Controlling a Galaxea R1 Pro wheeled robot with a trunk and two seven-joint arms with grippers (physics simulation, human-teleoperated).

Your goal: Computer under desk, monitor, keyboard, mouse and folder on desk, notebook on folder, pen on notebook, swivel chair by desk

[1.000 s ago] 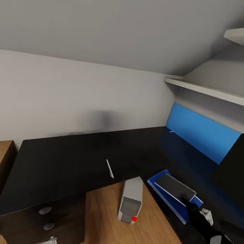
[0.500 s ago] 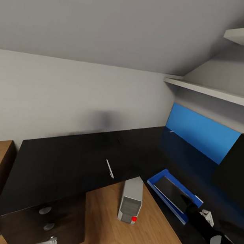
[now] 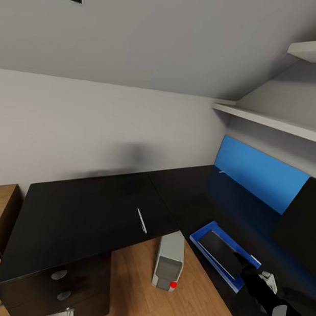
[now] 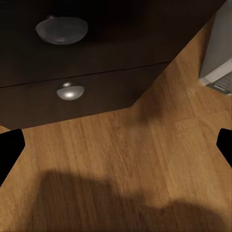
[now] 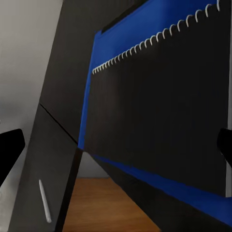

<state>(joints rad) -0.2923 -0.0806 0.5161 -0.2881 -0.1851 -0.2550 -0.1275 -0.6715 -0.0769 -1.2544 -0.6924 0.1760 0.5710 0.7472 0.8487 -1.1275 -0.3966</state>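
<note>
1. On the black L-shaped surface [image 3: 92,208], a dark spiral-bound notebook [image 3: 222,251] lies flat on the bright blue rectangular folder [image 3: 206,232], touching it; the right jaws [image 3: 256,275] sit just at the notebook's near end.
2. From the right wrist view the jaws stand wide, a tip at each edge, gripping nothing; the notebook [image 5: 164,106] is close ahead.
3. Next up, by my reading, is the thin white pen [image 3: 142,220]: it lies well apart on the other wing of the surface, beyond the pale grey-white tower computer [image 3: 169,259] on the floor, long axis running away from the robot.
4. The left jaws [image 4: 116,145], also wide and empty, face the wooden floor [image 4: 125,159] by two round drawer knobs [image 4: 70,91].
5. Count: one pen, one notebook, one folder, one black flat monitor [image 3: 308,221].
</note>
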